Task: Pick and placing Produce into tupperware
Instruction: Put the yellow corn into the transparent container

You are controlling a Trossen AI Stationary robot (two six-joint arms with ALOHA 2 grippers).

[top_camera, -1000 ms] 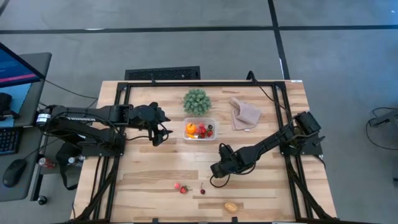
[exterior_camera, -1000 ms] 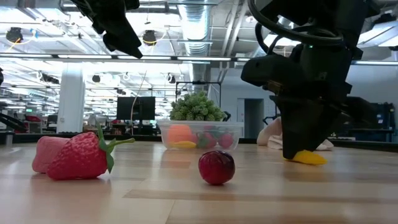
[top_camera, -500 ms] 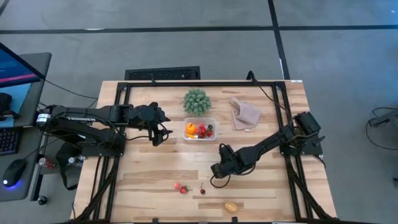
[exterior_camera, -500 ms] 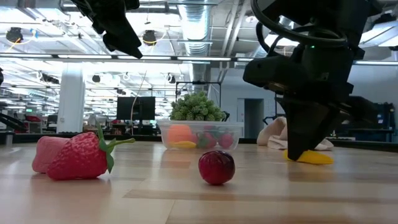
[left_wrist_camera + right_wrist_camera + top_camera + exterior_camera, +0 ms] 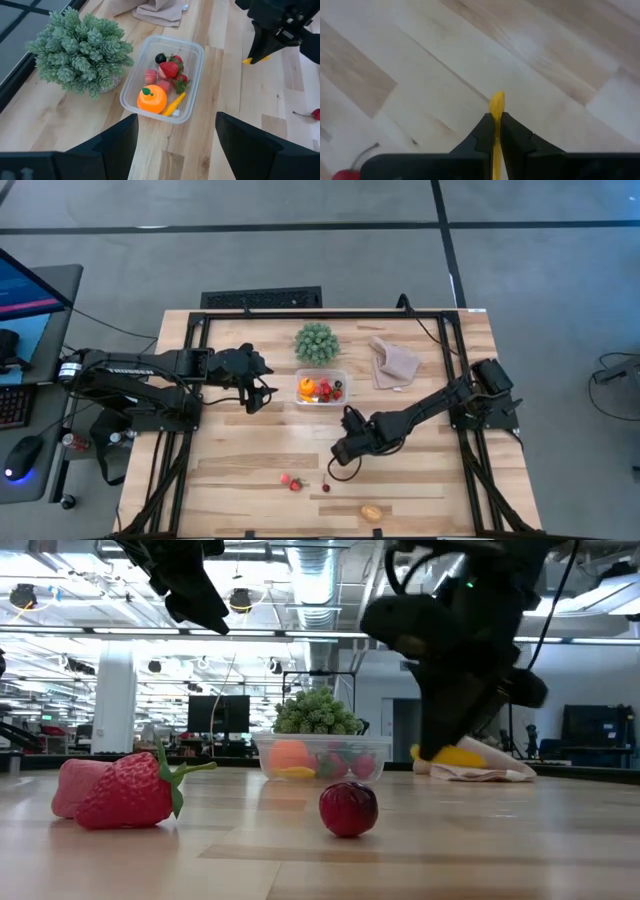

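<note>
The right pincer [image 5: 496, 131] is clamped on a thin yellow toy produce piece [image 5: 496, 107], flat and tapered, its rounded tip projecting just past the dark fingertips. In the low view the same piece [image 5: 455, 755] shows as a bright yellow sliver at the bottom of the pincer, clear of the light wooden slatted counter [image 5: 250, 455]. From above, the right pincer [image 5: 343, 448] sits near the counter's middle, in front of the small clear plastic rectangular tupperware [image 5: 343, 377] and apart from it.

The tupperware [image 5: 196, 55] has rounded corners and holds an orange round toy fruit with a green leaf [image 5: 152, 98], a red toy strawberry [image 5: 169, 69], a small dark round berry [image 5: 160, 58], pinkish-red pieces and a yellow-orange sliver [image 5: 173, 104] against the orange fruit.

Loose on the counter: a large red toy strawberry with a green stalk [image 5: 130, 790] touching a pink piece [image 5: 75, 783], a dark red toy cherry [image 5: 348, 809] near them, and an orange oval piece [image 5: 371, 512] close to the front edge.

The left pincer [image 5: 254, 392] hangs above the counter to the left of the tupperware, its fingers [image 5: 117, 145] spread wide with nothing between them.

A green round spiky plant [image 5: 316, 342] stands just behind the tupperware; a crumpled beige cloth [image 5: 393, 364] lies to its right.
</note>
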